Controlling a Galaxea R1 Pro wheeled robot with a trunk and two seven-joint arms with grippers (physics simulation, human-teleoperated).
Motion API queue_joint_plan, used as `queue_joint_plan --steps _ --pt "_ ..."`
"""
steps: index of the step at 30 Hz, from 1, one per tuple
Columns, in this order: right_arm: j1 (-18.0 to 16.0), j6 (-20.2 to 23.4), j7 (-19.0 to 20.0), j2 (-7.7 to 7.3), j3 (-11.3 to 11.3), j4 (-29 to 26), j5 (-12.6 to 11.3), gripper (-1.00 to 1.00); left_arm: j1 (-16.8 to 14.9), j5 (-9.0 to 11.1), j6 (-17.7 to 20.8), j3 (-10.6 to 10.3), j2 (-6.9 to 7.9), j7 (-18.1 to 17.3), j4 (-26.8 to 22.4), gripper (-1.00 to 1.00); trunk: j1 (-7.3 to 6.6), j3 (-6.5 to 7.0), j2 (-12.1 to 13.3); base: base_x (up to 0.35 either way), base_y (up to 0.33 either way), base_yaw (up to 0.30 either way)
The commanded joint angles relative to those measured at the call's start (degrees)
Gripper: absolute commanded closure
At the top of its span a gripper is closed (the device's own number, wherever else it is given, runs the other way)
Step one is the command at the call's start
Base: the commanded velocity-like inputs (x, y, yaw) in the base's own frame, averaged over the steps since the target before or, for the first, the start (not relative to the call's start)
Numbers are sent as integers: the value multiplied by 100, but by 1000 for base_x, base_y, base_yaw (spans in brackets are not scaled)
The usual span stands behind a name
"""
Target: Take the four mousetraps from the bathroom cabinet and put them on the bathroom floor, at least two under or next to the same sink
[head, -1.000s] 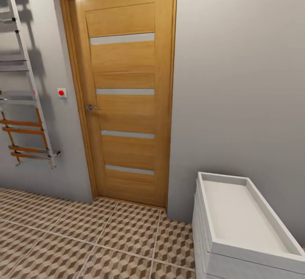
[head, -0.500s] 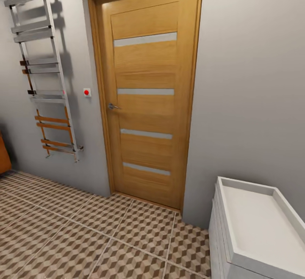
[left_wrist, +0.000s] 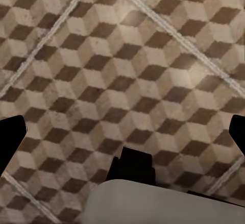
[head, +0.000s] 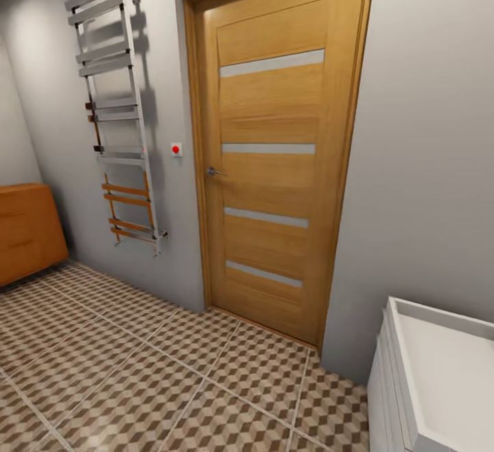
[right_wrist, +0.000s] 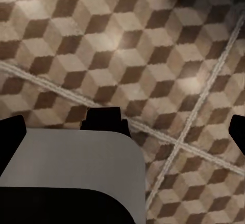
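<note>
no mousetraps in sight; the cabinet (head: 27, 229) sits at the far left edge of the head view, drawers closed as far as i can tell. both wrist views look down at the bathroom floor (head: 137, 370); left gripper (left_wrist: 122, 132) and right gripper (right_wrist: 122, 127) spread wide, nothing held. risk: base clipping the white basin unit (head: 439, 376) close on the right while moving, or the towel rack (head: 120, 109). no readable writing; a red button (head: 176, 149) by the door (head: 274, 157)

The door (head: 274, 157) and the cabinet (head: 27, 229) look like warm, satin-finished grained wood, the towel rail (head: 116, 95) like polished metal with some wooden rungs, the walls (head: 425, 164) matt grey, the basin unit (head: 439, 383) smooth matt white, and the bathroom floor (head: 137, 370) printed, dull-sheened tile.
</note>
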Motion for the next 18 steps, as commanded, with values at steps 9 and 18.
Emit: queue_joint_plan --steps 9,18 --pt "-7 -30 8 -1 -31 19 27 -100 -5 38 -17 -21 -1 8 7 -100 -1 -6 -3 0 0 280" --pt "-7 -29 7 -2 -31 15 32 -100 -6 38 -17 -21 -1 8 6 -100 -1 -6 -3 0 0 280"
